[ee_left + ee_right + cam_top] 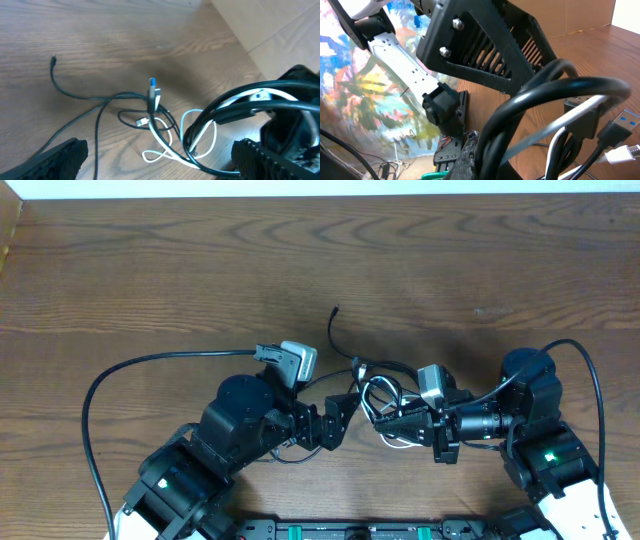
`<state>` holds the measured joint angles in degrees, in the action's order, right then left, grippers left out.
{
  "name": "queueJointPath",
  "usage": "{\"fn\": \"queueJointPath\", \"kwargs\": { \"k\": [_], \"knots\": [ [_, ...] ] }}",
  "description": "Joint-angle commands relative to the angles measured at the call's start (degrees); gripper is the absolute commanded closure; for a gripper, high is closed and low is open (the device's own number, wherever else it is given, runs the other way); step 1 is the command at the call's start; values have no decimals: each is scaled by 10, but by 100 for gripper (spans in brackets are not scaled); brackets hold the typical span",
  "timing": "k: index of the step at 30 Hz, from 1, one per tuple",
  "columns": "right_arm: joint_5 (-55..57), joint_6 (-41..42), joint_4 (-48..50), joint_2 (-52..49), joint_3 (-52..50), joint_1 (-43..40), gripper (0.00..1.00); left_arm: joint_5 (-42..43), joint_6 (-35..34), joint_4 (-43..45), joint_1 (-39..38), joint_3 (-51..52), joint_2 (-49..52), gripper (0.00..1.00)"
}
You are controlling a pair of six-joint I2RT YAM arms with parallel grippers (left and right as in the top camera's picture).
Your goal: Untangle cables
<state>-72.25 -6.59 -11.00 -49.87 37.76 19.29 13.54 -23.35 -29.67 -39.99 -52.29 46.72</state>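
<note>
Jaws on your left arm (250, 415) stand wide apart, one fingertip (57, 160) toward each lower corner of the left wrist view, hanging above the tangle. Your right arm (530, 410) has its jaws pressed together on a raised loop of the thin black cable (75, 96) at the right edge of that view, and the thin white cable (162, 154) rises alongside. Both cords knot together on the brown wooden bench (150, 260), mid-frame overhead, between the two arms. One black tail runs toward the upper left and ends in a small plug (53, 61). From the knot, a blue-tipped USB plug (154, 91) sticks up.
</note>
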Motion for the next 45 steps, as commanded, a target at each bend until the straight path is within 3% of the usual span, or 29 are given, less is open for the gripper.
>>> {"fn": "queueJointPath", "kwargs": {
  "k": [1, 9, 45],
  "knots": [
    [-10, -12, 0, 0, -1, -2, 99, 15, 14, 10, -2, -2, -4, 4],
    [-26, -12, 0, 0, -1, -1, 99, 15, 62, 15, -2, -2, 22, 3],
    [-32, -12, -15, 0, -1, -1, 99, 30, 61, 91, -2, -2, 68, 6]
  ]
}}
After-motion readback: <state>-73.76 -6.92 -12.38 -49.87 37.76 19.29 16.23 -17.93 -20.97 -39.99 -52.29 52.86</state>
